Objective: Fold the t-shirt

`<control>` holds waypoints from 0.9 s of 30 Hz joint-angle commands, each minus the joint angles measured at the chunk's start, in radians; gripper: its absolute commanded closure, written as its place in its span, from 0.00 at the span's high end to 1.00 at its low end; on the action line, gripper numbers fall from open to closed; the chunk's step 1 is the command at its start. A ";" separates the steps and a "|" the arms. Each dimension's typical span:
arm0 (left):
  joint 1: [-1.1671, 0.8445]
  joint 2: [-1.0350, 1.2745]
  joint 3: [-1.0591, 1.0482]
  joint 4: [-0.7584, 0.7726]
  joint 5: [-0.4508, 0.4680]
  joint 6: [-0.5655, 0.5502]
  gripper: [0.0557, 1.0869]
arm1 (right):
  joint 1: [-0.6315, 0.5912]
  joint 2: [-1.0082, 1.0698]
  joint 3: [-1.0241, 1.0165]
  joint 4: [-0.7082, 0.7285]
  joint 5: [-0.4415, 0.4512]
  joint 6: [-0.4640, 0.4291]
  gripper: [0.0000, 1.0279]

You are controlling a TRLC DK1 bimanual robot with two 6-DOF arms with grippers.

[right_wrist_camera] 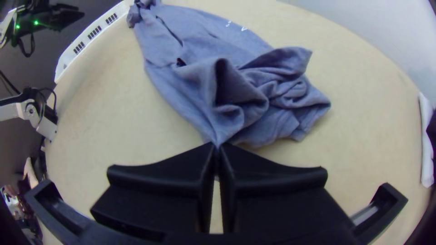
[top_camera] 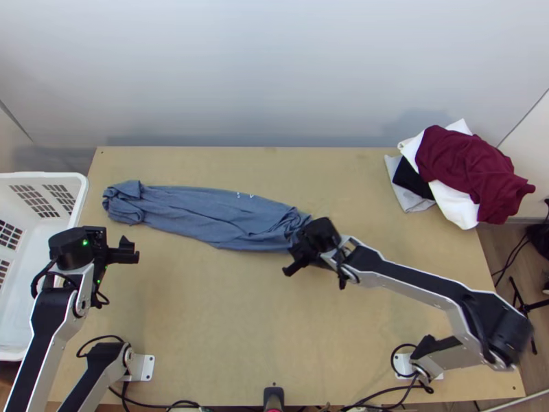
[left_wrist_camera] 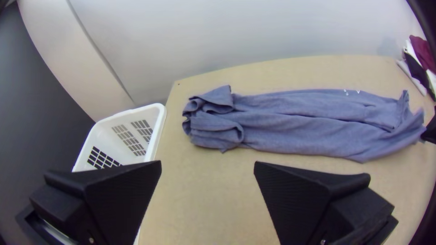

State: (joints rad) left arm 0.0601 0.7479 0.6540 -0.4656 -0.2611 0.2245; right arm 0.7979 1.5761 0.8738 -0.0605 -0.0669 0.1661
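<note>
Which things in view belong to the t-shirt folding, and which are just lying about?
Part of the job:
- blue-grey cloth t-shirt, bunched lengthwise
- right black pincer, shut on its edge
- left black pincer, open

Probably just lying about:
- white plastic basket with slotted walls
- heap of maroon, white, black and grey cloth

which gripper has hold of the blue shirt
The right gripper: its fingers are closed on a bit of the blue t-shirt, while the left gripper is open and away from it.
</note>
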 commanded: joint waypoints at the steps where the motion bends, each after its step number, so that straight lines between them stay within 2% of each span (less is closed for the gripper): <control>1: -0.028 0.016 -0.007 0.001 0.005 -0.019 0.96 | -0.028 -0.137 0.094 -0.144 0.012 0.003 0.03; 7: -0.039 0.074 -0.005 0.051 0.005 -0.028 0.96 | -0.051 -0.160 0.329 -0.357 0.010 0.015 0.03; 20: -0.290 0.143 0.006 0.051 0.003 -0.011 0.96 | -0.077 -0.022 0.875 -0.470 0.010 0.055 0.03; 27: -0.301 0.197 0.003 0.093 0.003 -0.030 0.96 | -0.065 0.030 1.099 -0.536 0.010 0.047 0.03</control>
State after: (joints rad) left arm -0.2043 0.8993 0.6609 -0.4007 -0.2577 0.2054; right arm 0.7258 1.5555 1.7580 -0.5388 -0.0566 0.2157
